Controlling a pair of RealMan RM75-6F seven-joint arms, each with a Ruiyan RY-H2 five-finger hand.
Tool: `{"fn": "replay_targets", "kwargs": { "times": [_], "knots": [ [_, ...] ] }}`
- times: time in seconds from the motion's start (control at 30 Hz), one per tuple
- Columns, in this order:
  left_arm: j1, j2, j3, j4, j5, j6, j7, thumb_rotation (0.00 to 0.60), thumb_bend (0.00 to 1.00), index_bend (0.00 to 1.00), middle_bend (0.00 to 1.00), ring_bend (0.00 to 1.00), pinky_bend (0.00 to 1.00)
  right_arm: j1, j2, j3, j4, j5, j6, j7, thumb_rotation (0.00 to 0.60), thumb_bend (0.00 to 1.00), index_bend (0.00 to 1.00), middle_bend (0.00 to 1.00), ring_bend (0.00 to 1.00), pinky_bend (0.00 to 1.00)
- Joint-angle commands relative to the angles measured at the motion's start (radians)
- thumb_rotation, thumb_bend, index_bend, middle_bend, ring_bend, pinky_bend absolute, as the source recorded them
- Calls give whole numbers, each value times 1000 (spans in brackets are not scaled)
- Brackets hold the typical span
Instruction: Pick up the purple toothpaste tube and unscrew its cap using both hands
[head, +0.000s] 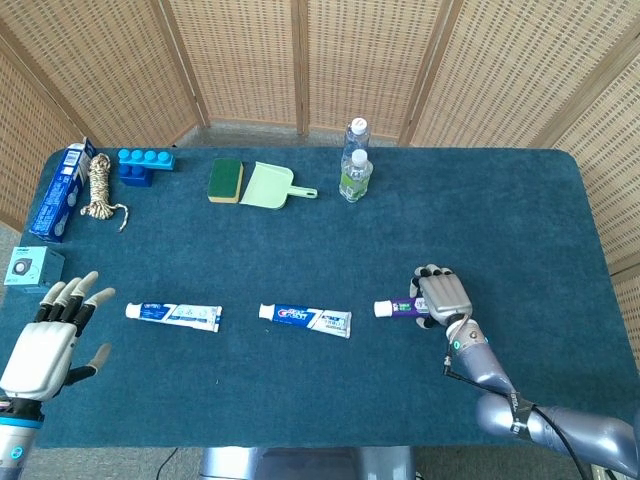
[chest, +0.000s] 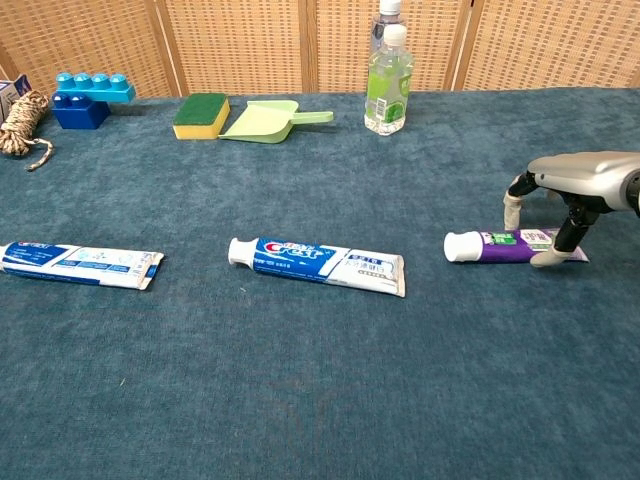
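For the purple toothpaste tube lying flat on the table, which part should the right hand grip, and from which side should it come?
Probably the purple body, from above. The purple toothpaste tube lies flat with its white cap pointing toward the left hand. The right hand arches over the tail half, fingers on either side; gripping there would leave the cap free for the other hand to twist.

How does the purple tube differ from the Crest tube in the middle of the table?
The purple tube is shorter than the Crest tube. The purple tube has a purple body; the Crest tube is blue and white. The right hand arches over the purple tube with fingers at its tail, whereas nothing touches the Crest tube. Both lie flat on the table with white caps pointing left.
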Motion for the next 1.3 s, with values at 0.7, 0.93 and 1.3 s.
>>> {"fn": "replay_targets", "kwargs": {
  "times": [0.7,0.93,1.3],
  "knots": [
    [60,36,38,-13,62,80,-33,600,325,139,3,0,0,15,40,34,-47,-52,-16,136,600,378,935,655,617,664],
    [64,38,42,-14,76,85,-38,600,325,139,2,0,0,-11,104,42,-99,-84,-60,248,600,401,967,706,682,757],
    [54,36,32,-28,73,73,-19,600,324,140,6,0,0,-81,201,110,-135,-202,-250,627,600,415,973,736,728,790]
  ]
}}
